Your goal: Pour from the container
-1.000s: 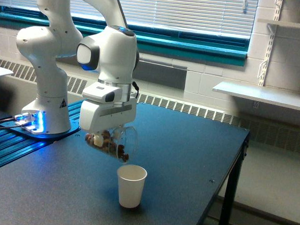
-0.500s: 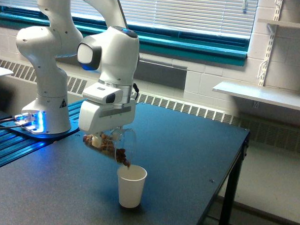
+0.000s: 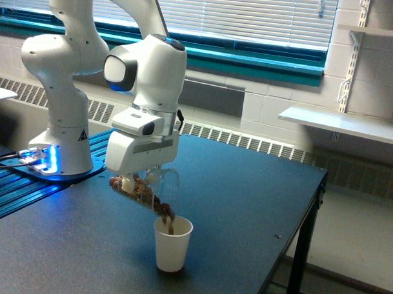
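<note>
The clear, see-through plastic container (image 3: 146, 187) is held clamped in the jaws of the white gripper (image 3: 138, 177), tipped just above the white paper cup (image 3: 172, 243) on the dark worktop (image 3: 246, 207). Since 1 second ago, brown pieces have begun spilling into that cup; pouring is judged underway.

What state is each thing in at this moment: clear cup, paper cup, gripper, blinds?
Clear cup: held, tipped mouth-down over the paper cup, brown bits spilling out.
Paper cup: upright on the table, open, catching the brown bits.
Gripper: shut on the clear cup.
Blinds: lowered over the window.
Arm base lights: lit blue.
</note>
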### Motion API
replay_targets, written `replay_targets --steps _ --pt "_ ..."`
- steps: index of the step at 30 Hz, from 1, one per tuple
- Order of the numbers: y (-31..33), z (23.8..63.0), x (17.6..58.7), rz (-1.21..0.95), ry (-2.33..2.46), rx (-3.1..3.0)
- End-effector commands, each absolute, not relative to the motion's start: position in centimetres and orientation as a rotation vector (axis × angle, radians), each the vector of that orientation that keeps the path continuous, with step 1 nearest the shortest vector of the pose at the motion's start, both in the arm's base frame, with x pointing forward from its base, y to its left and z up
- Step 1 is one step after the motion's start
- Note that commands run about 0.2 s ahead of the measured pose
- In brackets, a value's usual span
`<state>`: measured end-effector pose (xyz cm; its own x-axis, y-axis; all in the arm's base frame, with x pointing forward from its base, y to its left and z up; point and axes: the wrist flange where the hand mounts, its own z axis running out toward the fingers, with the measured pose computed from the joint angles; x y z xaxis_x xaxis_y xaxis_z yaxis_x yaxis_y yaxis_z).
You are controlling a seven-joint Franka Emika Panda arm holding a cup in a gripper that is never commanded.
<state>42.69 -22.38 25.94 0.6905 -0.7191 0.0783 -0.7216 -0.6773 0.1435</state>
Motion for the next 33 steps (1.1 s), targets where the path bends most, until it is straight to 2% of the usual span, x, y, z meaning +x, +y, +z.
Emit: replay_targets --steps 1,33 --pt "-21.85 26.25 43.39 0.016 -1.133 2.746" --pt "-21.76 26.05 43.63 -0.037 -1.09 2.75"
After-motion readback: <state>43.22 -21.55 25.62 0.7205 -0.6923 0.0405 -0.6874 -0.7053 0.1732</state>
